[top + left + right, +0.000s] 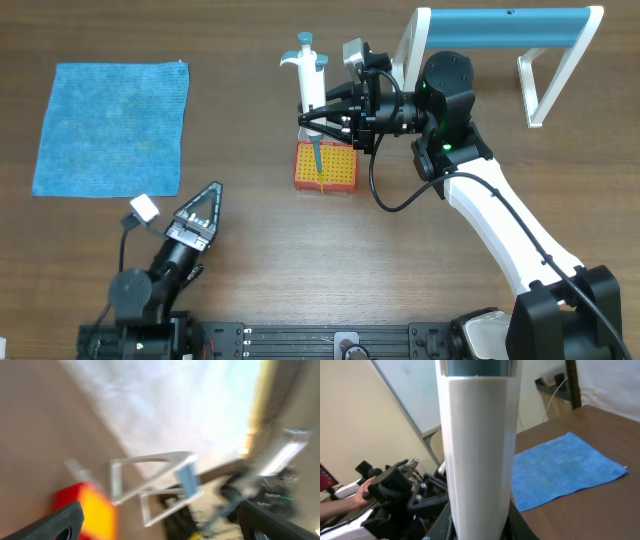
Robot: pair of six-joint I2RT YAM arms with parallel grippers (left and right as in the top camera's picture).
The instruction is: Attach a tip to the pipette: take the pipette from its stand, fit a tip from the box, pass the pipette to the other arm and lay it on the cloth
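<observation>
My right gripper (313,122) is shut on the white pipette (309,85), holding it about upright by its body, blue plunger end up. The pipette's thin lower shaft (317,155), with a yellow tip on it, hangs in the air above the orange-and-yellow tip box (335,172). In the right wrist view the pipette body (477,450) stands close between my fingers, with the blue cloth (565,470) behind it. The cloth (112,130) lies flat at the table's far left. My left gripper (203,208) hangs open and empty near the front left, aimed towards the tip box (90,510).
The white pipette stand (500,25) with its blue top bar stands at the back right, behind the right arm; it is blurred in the left wrist view as the stand (155,485). Bare wooden table (300,260) lies between the cloth, the tip box and the arm bases.
</observation>
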